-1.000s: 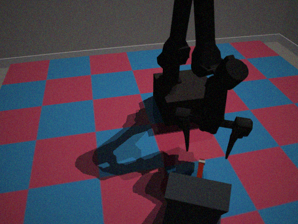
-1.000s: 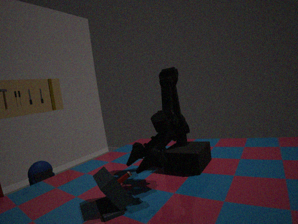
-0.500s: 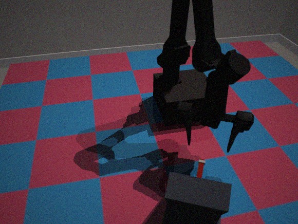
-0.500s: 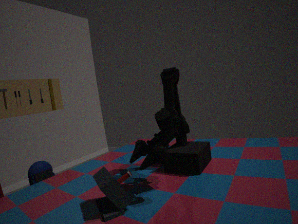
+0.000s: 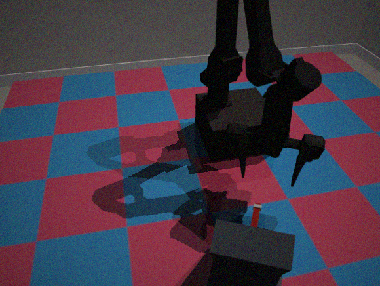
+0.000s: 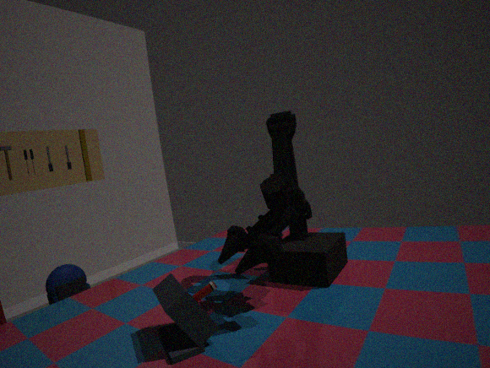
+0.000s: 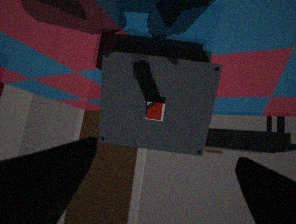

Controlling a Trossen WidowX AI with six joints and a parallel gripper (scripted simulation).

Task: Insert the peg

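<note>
A red peg with a pale end (image 5: 255, 216) (image 6: 204, 292) (image 7: 156, 111) sticks out of the face of the grey sloped panel (image 5: 252, 244) (image 6: 182, 305) (image 7: 185, 110), tilted with the hole's direction. In the wrist view it shows nearly end-on and looks square, with a dark shadow above it on the face. Its lower end is hidden in the panel, so its depth cannot be seen. My gripper (image 5: 267, 182) (image 6: 228, 267) (image 7: 166, 154) is wide open and empty. It hangs back from the peg and above it, on the robot's side, touching neither peg nor panel.
The arm's dark base block (image 5: 236, 108) (image 6: 306, 262) stands behind the gripper. A blue ball (image 6: 67, 280) lies at the far left in the exterior view, near a pale wall with a tool board (image 6: 59, 173). Arm shadows fall across the checkered surface.
</note>
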